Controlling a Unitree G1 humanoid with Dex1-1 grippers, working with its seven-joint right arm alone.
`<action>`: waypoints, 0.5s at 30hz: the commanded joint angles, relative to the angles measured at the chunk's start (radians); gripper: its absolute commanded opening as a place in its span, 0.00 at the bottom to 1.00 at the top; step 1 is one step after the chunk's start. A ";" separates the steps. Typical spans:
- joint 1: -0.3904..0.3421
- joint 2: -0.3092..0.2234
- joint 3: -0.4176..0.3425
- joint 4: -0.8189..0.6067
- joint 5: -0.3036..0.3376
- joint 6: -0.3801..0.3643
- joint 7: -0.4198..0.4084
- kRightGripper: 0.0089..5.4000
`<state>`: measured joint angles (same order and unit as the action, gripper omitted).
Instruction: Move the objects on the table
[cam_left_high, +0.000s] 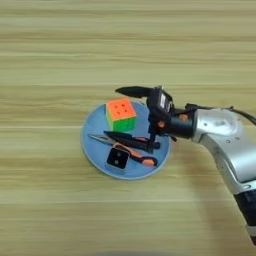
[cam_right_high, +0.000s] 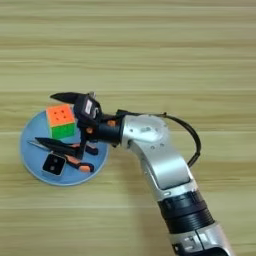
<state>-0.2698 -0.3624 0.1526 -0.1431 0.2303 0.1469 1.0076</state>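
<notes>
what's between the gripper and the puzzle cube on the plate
Nothing visible. The right gripper is open, one black finger above the puzzle cube, the other below it over the pliers. The cube sits in the gap on the blue plate.

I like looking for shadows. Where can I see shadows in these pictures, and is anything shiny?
In the left eye view, the blue plate casts a thin soft shadow on the table along its lower rim. In the right eye view, the silver forearm shows bright highlights and throws a faint shadow to its left. The puzzle cube shows no glare in either view.
</notes>
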 joint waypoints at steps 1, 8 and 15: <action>-0.093 -0.029 -0.100 -0.025 0.052 0.002 -0.061 0.99; -0.116 -0.093 -0.220 0.040 0.084 0.002 -0.074 0.99; -0.128 -0.147 -0.303 0.174 0.076 -0.039 -0.083 0.99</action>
<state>-0.3139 -0.4608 -0.1026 0.0169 0.3031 0.1537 0.9617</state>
